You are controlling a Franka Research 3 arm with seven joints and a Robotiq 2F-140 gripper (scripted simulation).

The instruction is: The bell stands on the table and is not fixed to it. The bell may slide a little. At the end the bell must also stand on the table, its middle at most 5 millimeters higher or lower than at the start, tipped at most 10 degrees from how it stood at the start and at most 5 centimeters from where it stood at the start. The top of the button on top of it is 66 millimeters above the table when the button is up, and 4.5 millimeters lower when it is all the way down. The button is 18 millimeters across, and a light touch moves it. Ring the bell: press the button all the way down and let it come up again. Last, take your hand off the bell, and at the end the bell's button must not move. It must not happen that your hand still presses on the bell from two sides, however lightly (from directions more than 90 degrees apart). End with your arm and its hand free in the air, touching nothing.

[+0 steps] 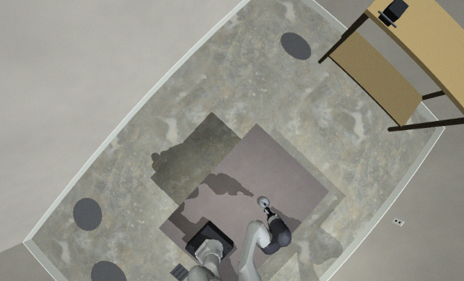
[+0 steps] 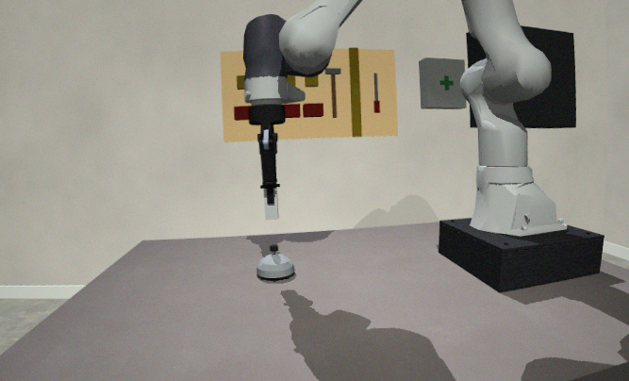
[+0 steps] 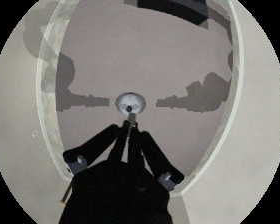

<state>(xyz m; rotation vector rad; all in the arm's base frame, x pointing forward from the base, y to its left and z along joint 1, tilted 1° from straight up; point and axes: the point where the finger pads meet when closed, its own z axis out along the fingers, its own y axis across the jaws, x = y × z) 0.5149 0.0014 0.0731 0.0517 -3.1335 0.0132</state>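
The bell [image 2: 274, 266] is a small silver dome with a dark button [image 2: 273, 247] on top. It stands upright on the grey table. It also shows in the overhead view [image 1: 263, 201] and in the wrist view [image 3: 130, 103]. My gripper [image 2: 271, 210] is shut and empty. It points straight down and hangs above the bell, with a clear gap between the fingertips and the button. In the wrist view the shut fingertips [image 3: 128, 123] line up just below the bell's middle. In the overhead view the gripper [image 1: 267, 211] is right beside the bell.
The arm's black base block [image 2: 520, 251] stands on the table at the right. A tool board [image 2: 308, 94] and a first-aid box [image 2: 442, 83] hang on the wall behind. A wooden table [image 1: 418, 52] stands far off in the room.
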